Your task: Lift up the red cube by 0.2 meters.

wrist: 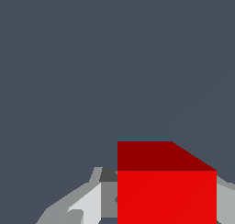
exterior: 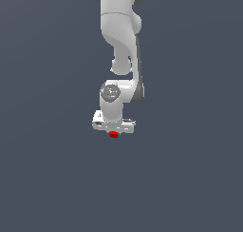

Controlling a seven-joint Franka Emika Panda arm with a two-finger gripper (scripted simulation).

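One flat, matt slate-grey ground (exterior: 47, 178) fills everything around the machine, smooth and without seam or mark. Over it hangs one arm (exterior: 121, 31), built of rounded, glossy white shells with dark grey bands at the joints; it comes down from above in a few thick, curved segments, with a dull metallic disc set in the lowest rounded joint.

At the end of that arm sits one white, flat-bodied gripper (exterior: 113, 132), a broad bar lying crosswise with its fingers pointing down. From the exterior view the fingers themselves are too small to make out.

Directly under the middle of that bar is one small, plain, solid bright-red cube (exterior: 114, 135), much narrower than the bar above it, with sharp edges and no texture. In the wrist view the cube (wrist: 166, 195) sits right up close between the two pale grey fingers (wrist: 87, 204), a lit face bright red and another face darker. A finger flanks it on each side, tight against its faces, so the gripper (wrist: 156, 204) is pinching the cube. Whether the cube rests on the ground or hangs clear of it, I cannot tell.
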